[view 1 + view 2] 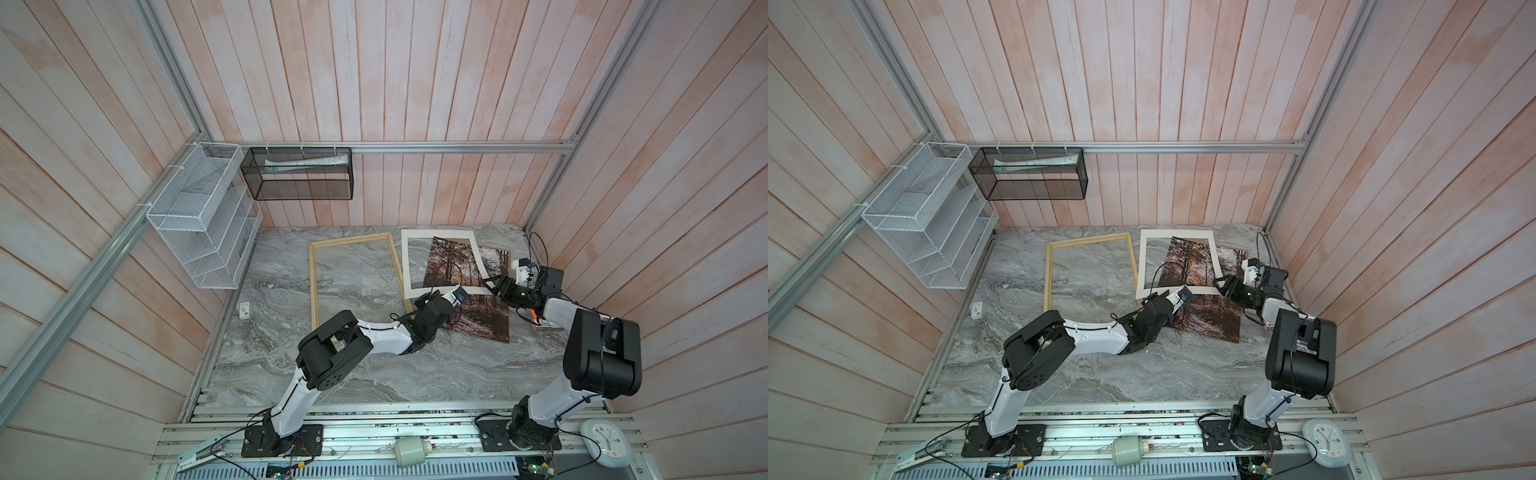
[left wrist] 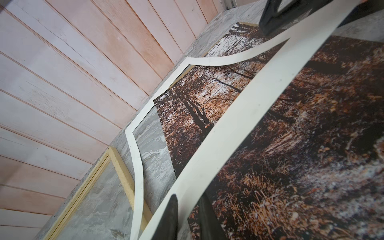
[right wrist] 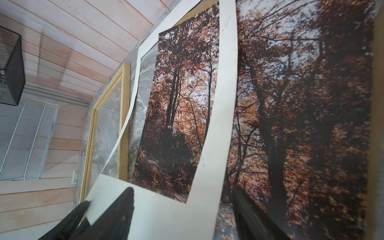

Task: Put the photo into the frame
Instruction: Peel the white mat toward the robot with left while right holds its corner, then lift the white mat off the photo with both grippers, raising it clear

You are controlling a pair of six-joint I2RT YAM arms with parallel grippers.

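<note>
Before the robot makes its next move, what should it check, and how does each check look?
1. The frame lies flat on the table: ok.
2. The photo is free to lift: not ok; the white mat lies across it.
3. The left hand grips the mat's near edge firmly: cannot tell.
4. The right hand is open at the mat's other near corner: ok.
5. The mat is clear of the frame: not ok; its corner overhangs a rail.

White link shells (image 1: 388, 337), boxy black joint housings (image 1: 600, 357), thin black cables (image 1: 1154, 274) looped behind the jaws, black base plates (image 1: 309, 440), left gripper (image 2: 188, 199) fingers (image 2: 172, 216) matte black, tapered.
</note>
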